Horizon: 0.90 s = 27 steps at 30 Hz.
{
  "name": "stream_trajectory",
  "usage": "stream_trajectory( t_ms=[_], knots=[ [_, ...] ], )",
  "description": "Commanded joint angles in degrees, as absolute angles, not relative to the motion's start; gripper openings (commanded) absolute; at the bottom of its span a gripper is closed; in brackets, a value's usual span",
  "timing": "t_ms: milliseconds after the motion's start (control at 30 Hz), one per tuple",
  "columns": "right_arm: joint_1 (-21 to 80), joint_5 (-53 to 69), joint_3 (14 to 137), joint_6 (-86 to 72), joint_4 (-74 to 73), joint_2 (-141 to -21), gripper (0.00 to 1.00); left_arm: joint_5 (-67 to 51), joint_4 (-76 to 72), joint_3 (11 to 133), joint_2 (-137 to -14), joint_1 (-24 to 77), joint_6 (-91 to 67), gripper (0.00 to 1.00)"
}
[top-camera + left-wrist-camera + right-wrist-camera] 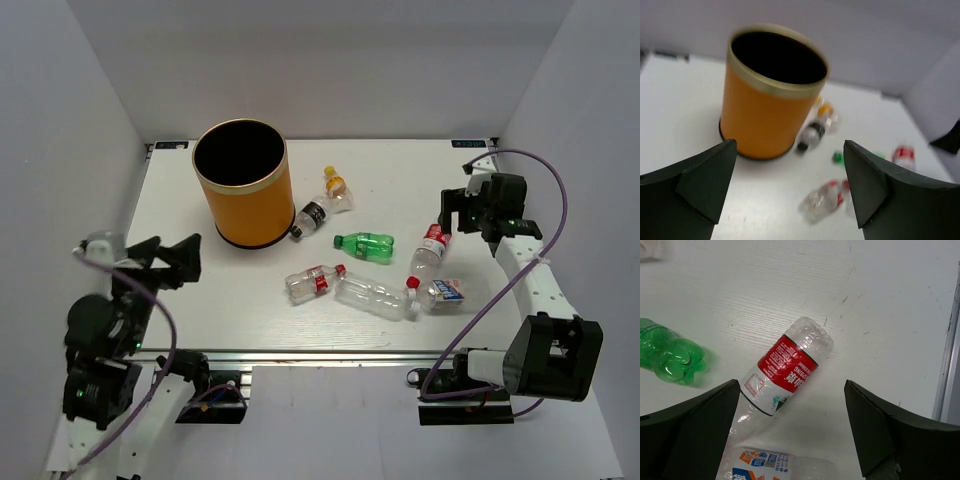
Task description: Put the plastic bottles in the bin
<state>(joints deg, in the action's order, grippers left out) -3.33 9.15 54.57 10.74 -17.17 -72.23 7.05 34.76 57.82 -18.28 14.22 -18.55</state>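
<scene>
The orange bin (243, 205) stands upright at the back left; it fills the upper left part of the left wrist view (765, 112). Several bottles lie right of it: a yellow-capped one (337, 187), a black-labelled one (311, 218), a green one (364, 243), and clear ones (313, 282) (372, 296) (441, 292). A red-labelled bottle (431, 247) (785, 369) lies below my right gripper (462, 211) (791, 405), which is open and empty above it. My left gripper (170, 258) (789, 150) is open and empty, in front of the bin.
The table's right edge rail (947, 350) runs close beside the right gripper. The green bottle's base (671, 355) and a blue-and-orange-labelled bottle (757, 467) lie near the red-labelled one. White walls enclose the table.
</scene>
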Motion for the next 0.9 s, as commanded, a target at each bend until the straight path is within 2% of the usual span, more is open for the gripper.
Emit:
stream_trajectory(
  t_ms=[0, 133, 233, 267, 300, 400, 467, 500, 533, 567, 600, 667, 700, 733, 767, 867],
  knots=[
    [-3.43, 10.72, 58.18, 9.93, -18.02, -72.95, 0.90, -0.34, 43.34, 53.26, -26.71, 14.41, -18.46, 0.96],
    [-3.69, 14.49, 59.93, 15.35, -21.17, -73.82, 0.90, -7.88, 41.14, 51.95, -30.05, 13.89, -17.05, 0.84],
    [-4.22, 17.31, 61.96, 20.54, -25.75, -74.35, 0.90, -11.85, 40.43, 50.63, -33.29, 13.89, -15.91, 0.68],
    [-4.31, 19.14, 61.96, 21.35, -26.27, -74.27, 0.90, -12.56, 39.73, 50.10, -34.09, 13.89, -15.91, 0.55],
    [-4.65, 19.25, 62.05, 21.71, -26.89, -74.09, 0.90, -13.35, 38.86, 50.10, -34.88, 13.89, -15.39, 0.46],
    [-4.92, 19.86, 63.10, 23.11, -28.12, -74.35, 0.90, -17.91, 37.27, 49.57, -39.70, 14.50, -13.10, 0.26],
    [-5.10, 21.27, 63.72, 24.86, -29.17, -74.53, 0.90, -22.49, 36.47, 49.57, -43.14, 14.50, -11.17, 0.25],
    [-5.18, 23.27, 63.81, 25.66, -30.22, -74.62, 0.81, -23.28, 36.47, 49.57, -46.46, 14.50, -10.55, 0.25],
    [-5.19, 25.55, 64.07, 26.27, -31.45, -74.27, 0.05, -24.68, 37.00, 49.57, -47.89, 15.02, -9.33, 0.27],
    [-5.19, 25.66, 63.64, 25.58, -31.64, -74.01, 0.00, -24.70, 37.00, 50.09, -49.03, 15.03, -8.79, 0.31],
    [-5.19, 26.36, 62.68, 25.40, -31.38, -73.13, 0.00, -25.48, 37.00, 50.62, -50.87, 15.03, -8.18, 0.46],
    [-5.10, 28.47, 60.40, 26.89, -31.73, -72.16, 0.00, -28.28, 37.53, 50.63, -52.81, 15.03, -6.94, 0.57],
    [-5.10, 29.52, 59.77, 27.24, -32.42, -71.55, 0.13, -29.61, 37.53, 51.32, -53.87, 15.03, -5.99, 0.69],
    [-5.10, 30.40, 59.33, 28.46, -32.78, -71.19, 0.71, -31.19, 37.53, 51.33, -56.05, 15.55, -4.85, 0.72],
    [-5.10, 30.67, 58.02, 29.09, -33.39, -70.93, 0.89, -32.85, 36.05, 51.33, -57.03, 16.34, -4.31, 0.73],
    [-5.01, 33.92, 55.82, 31.55, -34.19, -70.40, 0.90, -32.87, 34.28, 50.63, -59.84, 19.15, -2.20, 0.80]
  ],
)
